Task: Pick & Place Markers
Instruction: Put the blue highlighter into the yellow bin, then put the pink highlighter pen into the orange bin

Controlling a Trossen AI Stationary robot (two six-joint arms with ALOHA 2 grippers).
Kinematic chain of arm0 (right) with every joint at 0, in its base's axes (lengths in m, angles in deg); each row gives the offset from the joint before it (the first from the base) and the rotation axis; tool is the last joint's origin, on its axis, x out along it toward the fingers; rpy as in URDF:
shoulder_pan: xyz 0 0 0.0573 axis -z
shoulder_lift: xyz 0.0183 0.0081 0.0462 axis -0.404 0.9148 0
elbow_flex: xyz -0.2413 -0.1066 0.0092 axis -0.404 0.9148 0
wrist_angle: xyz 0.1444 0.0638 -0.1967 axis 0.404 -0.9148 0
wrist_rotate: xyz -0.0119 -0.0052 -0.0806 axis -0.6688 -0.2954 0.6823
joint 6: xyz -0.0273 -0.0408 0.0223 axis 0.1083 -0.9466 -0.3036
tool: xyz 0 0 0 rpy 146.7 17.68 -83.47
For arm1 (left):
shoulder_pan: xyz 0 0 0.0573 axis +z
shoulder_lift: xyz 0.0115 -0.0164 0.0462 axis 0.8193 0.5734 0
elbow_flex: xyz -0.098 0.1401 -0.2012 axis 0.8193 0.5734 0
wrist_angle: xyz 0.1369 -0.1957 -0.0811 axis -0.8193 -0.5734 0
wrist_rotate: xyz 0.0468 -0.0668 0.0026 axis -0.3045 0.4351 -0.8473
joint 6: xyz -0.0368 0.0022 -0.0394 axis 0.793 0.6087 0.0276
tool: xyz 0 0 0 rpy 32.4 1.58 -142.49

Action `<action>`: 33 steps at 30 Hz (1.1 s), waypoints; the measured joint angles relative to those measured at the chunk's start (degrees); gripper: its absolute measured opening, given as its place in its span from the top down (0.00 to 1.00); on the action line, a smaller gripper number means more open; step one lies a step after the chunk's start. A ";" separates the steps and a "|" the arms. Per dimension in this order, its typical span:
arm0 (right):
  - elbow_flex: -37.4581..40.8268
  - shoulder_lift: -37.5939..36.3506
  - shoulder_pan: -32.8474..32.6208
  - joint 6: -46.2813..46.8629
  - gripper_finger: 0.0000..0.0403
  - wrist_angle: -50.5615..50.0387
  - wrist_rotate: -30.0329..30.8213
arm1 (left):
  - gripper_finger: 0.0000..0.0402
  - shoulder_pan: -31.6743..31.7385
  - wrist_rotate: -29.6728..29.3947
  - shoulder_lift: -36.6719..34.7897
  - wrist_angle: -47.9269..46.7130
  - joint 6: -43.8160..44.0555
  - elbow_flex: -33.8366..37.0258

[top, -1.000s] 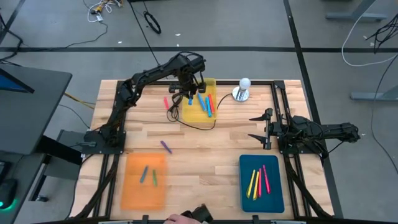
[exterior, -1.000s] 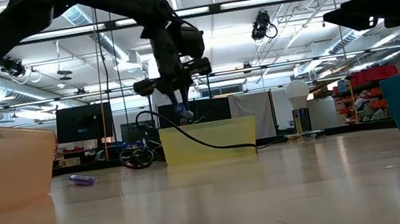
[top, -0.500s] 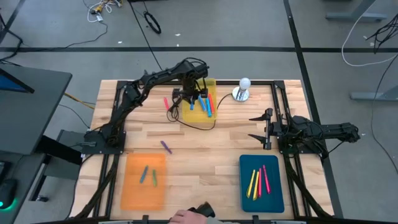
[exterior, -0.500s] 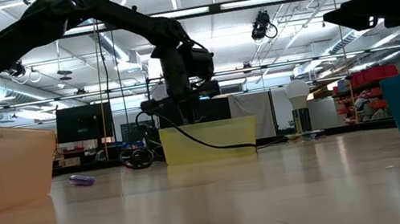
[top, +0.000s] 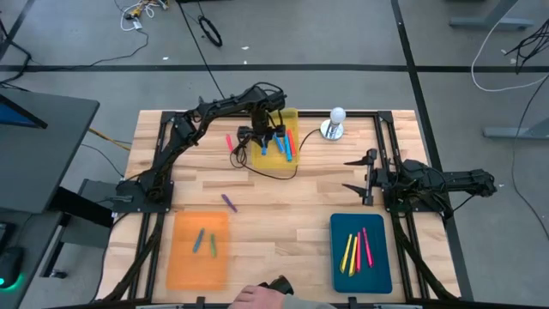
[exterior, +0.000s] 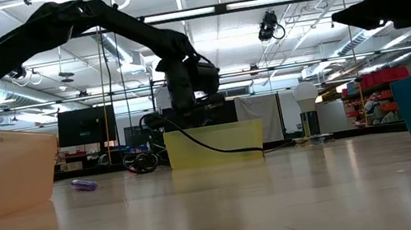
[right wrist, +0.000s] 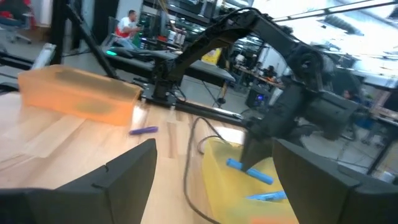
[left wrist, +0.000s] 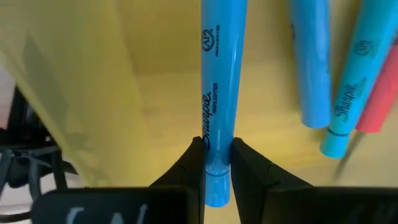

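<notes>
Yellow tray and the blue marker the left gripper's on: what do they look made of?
Yellow tray: looks like translucent plastic, smooth and slightly glossy; in the low view light passes through its wall. Blue marker: likely plastic too, a smooth satin barrel with printed lettering and a soft highlight along it. The left gripper is shut on it over the tray. Neither material can be confirmed by look alone.

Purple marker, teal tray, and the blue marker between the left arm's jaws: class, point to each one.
purple marker [top: 229, 202], high view, middle of its barrel.
teal tray [top: 382, 257], high view, bare floor by its right wall.
blue marker [left wrist: 218, 93], left wrist view, printed barrel above the jaws.
</notes>
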 joint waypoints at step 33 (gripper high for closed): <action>-0.02 0.00 0.00 0.05 0.20 0.39 1.50 | 0.37 -0.02 -0.98 -0.07 0.92 -0.24 -8.89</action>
